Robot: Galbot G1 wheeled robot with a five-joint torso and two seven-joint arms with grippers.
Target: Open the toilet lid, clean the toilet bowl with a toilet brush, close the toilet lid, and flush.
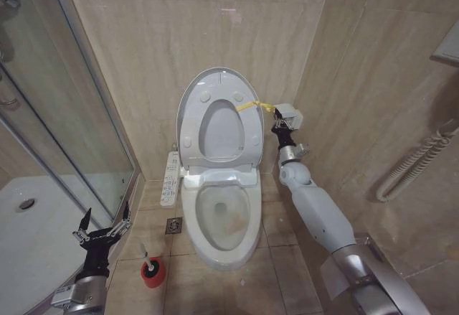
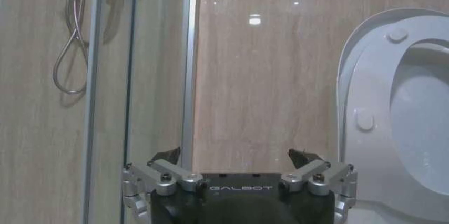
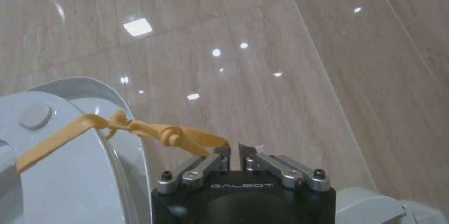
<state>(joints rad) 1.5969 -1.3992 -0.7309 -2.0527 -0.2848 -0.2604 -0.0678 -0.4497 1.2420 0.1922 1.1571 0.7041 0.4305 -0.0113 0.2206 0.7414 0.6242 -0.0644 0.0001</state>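
Now my toilet bowl stands uncovered, toilet lid upright against the wall, my right gripper just starting to open at its yellow loop, my left gripper spread wide, toilet brush on the floor just beside it

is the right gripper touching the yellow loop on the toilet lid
Touching. The right wrist view shows the right gripper slightly open, one finger against the yellow loop, which runs from the raised toilet lid.

Glass shower door left; floor drain; remote panel.
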